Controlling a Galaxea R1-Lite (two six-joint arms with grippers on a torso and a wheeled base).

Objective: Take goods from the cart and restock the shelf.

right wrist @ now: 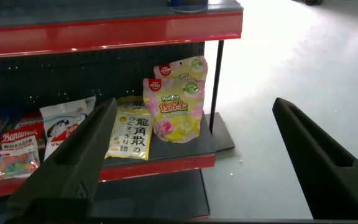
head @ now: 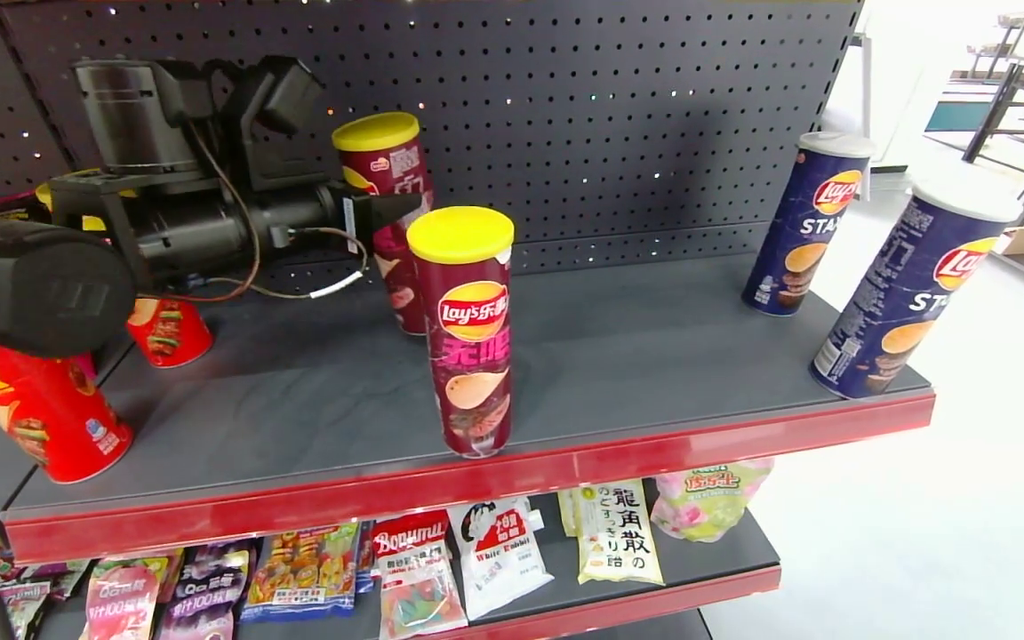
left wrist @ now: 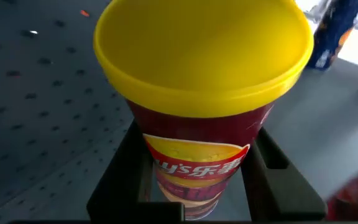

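Upper shelf point(head: 299, 418), grey deck with a red front lip, dark pegboard point(head: 610, 107) behind. I count on it:
- one front maroon can point(head: 469, 338), yellow lid, upright near the front lip at centre;
- one rear maroon can point(head: 385, 160), yellow lid, close to the pegboard, with my left end effector point(head: 388, 212) clasped on its upper half, a dark finger crossing its face;
- two blue cans, white lids, at the right end: one point(head: 804, 231) back, one point(head: 908, 293) at the front corner;
- two red cans at the left: one point(head: 32, 409) front, one point(head: 170, 331) behind.

Lower shelf point(head: 708, 556): a row of snack bags point(head: 494, 551).
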